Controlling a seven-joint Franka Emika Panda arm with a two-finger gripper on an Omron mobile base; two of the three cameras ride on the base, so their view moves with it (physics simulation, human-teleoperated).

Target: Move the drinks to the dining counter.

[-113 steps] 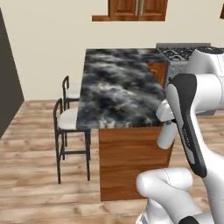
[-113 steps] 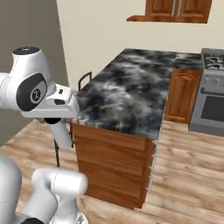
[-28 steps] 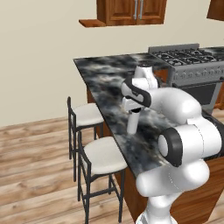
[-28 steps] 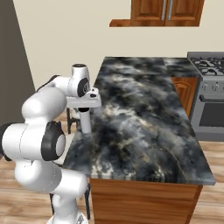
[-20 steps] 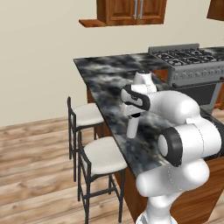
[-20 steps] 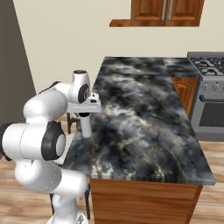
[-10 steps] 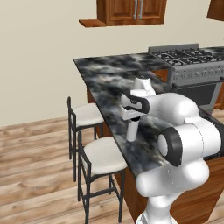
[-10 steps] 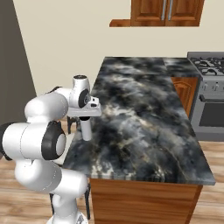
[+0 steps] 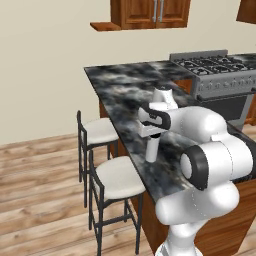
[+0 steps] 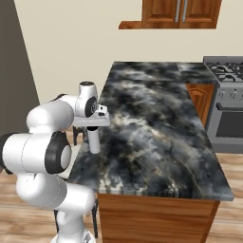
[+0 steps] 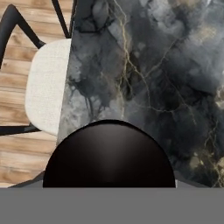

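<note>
Right now we have our tool (image 9: pixel 151 134) directly above a white bottle (image 9: pixel 152 148) that stands upright near the stool-side edge of the dining counter (image 10: pixel 156 118). In both base views the bottle hangs straight down from the tool, its long axis vertical and in line with the tool's own axis, and its foot appears to rest on the marbled stone, though we cannot see that contact clearly. The hand view looks straight down on the bottle's black cap (image 11: pixel 109 155), which sits just below the camera. We cannot tell from these views whether the fingers are clamped on the bottle or already parted, since they are hidden by the cap and by the hand itself.

We judge that the coming move turns on this vertical alignment: a straight lift would clear the bottle without tipping it. Nothing else stands on the counter close to it. The nearer stool (image 9: pixel 118 178) sits just below the counter's edge beside the bottle, and a second stool (image 9: pixel 98 131) stands further along. The stove (image 9: pixel 220 70) is well apart, beyond the counter's far side.
</note>
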